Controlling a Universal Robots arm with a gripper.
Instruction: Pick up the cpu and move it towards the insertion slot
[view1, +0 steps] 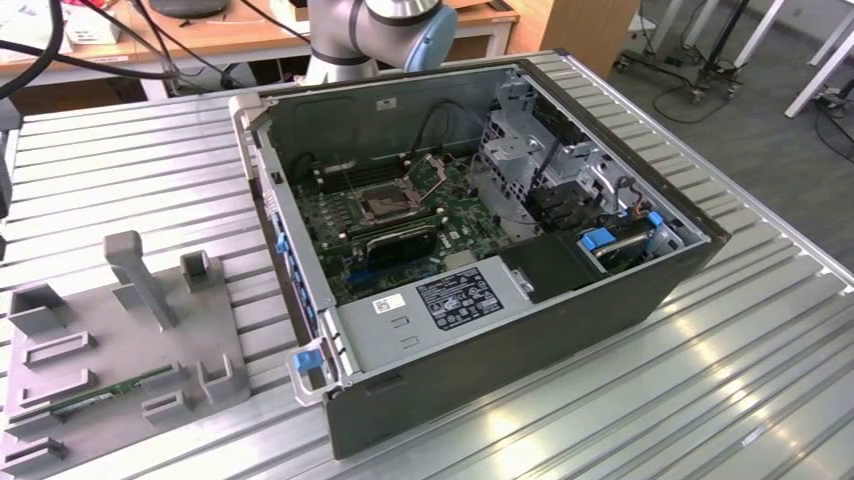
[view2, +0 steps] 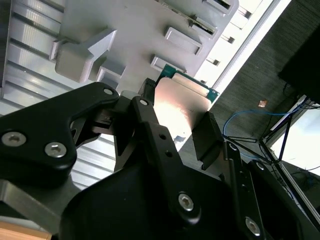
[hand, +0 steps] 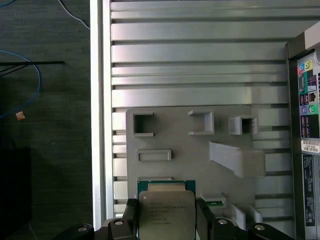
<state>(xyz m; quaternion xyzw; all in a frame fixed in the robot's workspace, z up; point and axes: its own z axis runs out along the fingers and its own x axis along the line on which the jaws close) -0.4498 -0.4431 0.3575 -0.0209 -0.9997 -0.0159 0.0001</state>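
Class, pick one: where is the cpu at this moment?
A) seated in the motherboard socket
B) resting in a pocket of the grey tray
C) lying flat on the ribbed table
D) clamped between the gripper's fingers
D: in both wrist views the cpu sits pinched between the black fingers of the gripper, clear of the grey tray behind it.

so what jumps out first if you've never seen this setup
The cpu, silvery top showing, sits clamped in the gripper above the grey fixture plate in both wrist views. In the exterior view, the open computer case stands in the middle, the insertion slot on its board.
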